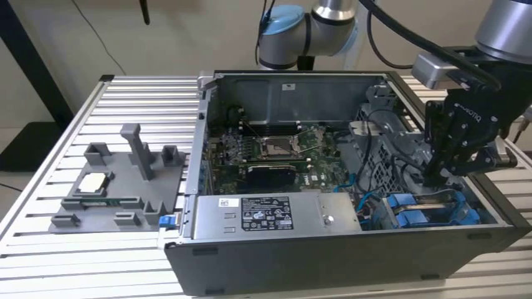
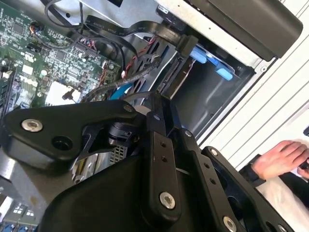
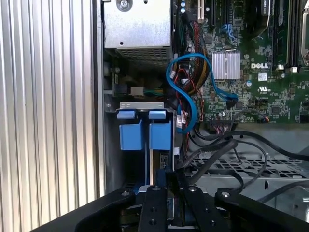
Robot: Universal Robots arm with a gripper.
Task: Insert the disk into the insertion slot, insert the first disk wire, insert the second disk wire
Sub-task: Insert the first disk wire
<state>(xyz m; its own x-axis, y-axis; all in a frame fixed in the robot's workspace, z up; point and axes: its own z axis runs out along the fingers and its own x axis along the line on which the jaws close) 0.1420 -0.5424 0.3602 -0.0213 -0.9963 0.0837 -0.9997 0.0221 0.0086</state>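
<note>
Ribbed metal makes up the surface [image 1: 124,99], and we go across it from the exterior view's left. First comes a grey tray [image 1: 124,171] with little pockets, which we think keep small parts from sliding. Next lies the open computer case [image 1: 332,268], resting on its side with the open side up, so it can be reached from above. Inside we see the green motherboard [image 1: 275,149] and the grey power-supply box [image 1: 275,215]. Farther right, the disk [image 1: 412,208] sits in its blue carrier [image 3: 159,137] in the corner bay, and to us it looks pushed in. The tool [image 1: 435,177] hangs just above it, among black wires [image 3: 222,145]. The tool's fingers are nearly together.
</note>
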